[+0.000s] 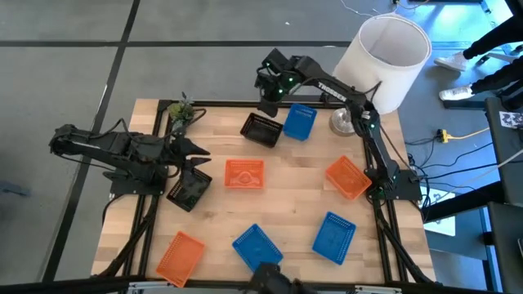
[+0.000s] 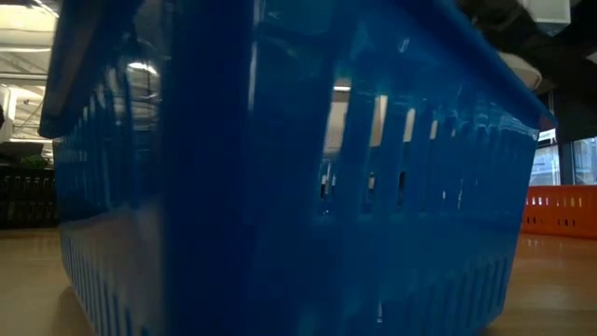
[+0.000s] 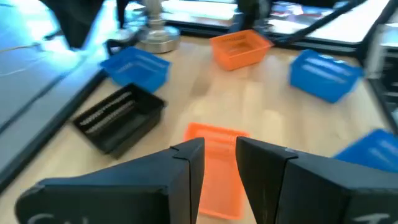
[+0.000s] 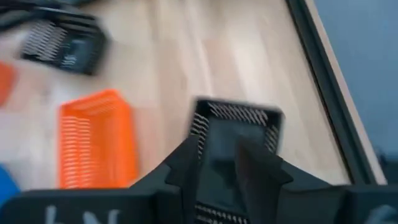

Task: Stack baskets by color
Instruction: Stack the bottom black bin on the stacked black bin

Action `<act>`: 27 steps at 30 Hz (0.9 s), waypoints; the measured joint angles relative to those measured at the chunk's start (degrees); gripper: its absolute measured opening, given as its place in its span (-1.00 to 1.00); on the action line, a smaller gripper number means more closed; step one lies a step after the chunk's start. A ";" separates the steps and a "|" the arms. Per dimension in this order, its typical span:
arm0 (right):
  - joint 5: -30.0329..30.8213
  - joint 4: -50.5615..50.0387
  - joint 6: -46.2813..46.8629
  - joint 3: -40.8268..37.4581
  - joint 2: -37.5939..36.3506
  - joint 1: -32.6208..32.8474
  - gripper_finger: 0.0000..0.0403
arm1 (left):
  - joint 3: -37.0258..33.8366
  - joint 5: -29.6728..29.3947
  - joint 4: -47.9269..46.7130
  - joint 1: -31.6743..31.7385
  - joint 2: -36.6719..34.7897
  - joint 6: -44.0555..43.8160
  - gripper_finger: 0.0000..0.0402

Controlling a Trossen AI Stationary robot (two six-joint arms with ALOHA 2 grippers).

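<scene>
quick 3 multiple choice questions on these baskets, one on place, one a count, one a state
1. What lies right beside the far black basket?
A. an orange basket
B. a blue basket
C. the plant

2. How many orange baskets show from above?
A. one
B. two
C. three

3. The orange baskets are:
A. all stacked
B. each lying alone
C. hanging from a pincer

Answers:
1 B, since their sides nearly meet at the table's far edge.
2 C, one mid-table, one toward the right arm's base, one at the near left corner.
3 B, bare wood separates all three.
</scene>
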 joint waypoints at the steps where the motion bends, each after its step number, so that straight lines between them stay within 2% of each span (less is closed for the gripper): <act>1: -1.43 0.39 -0.19 -0.93 -1.70 0.60 -0.49 | 0.00 1.90 0.25 -0.04 0.00 -0.55 -0.58; 5: -2.68 0.23 -1.69 -1.28 -7.84 3.22 -0.49 | 0.01 7.71 2.32 -0.62 -0.01 -7.38 -0.58; 14: -2.40 1.27 -3.37 -1.36 -19.75 9.04 -0.49 | 0.03 9.88 2.25 -1.19 -0.03 -15.10 -0.62; 18: -2.40 2.47 -3.82 -1.36 -24.04 10.68 -0.49 | 3.07 13.38 -5.36 -1.22 -1.13 -21.73 -0.68; 22: -2.38 1.30 -3.82 -1.36 -27.10 11.97 -0.49 | 11.06 16.83 -15.86 -1.23 -0.92 -21.24 -0.73; 27: -2.38 -1.07 -3.83 -1.36 -29.18 13.65 -0.49 | 22.13 11.83 -31.57 -1.18 1.53 -25.30 -0.78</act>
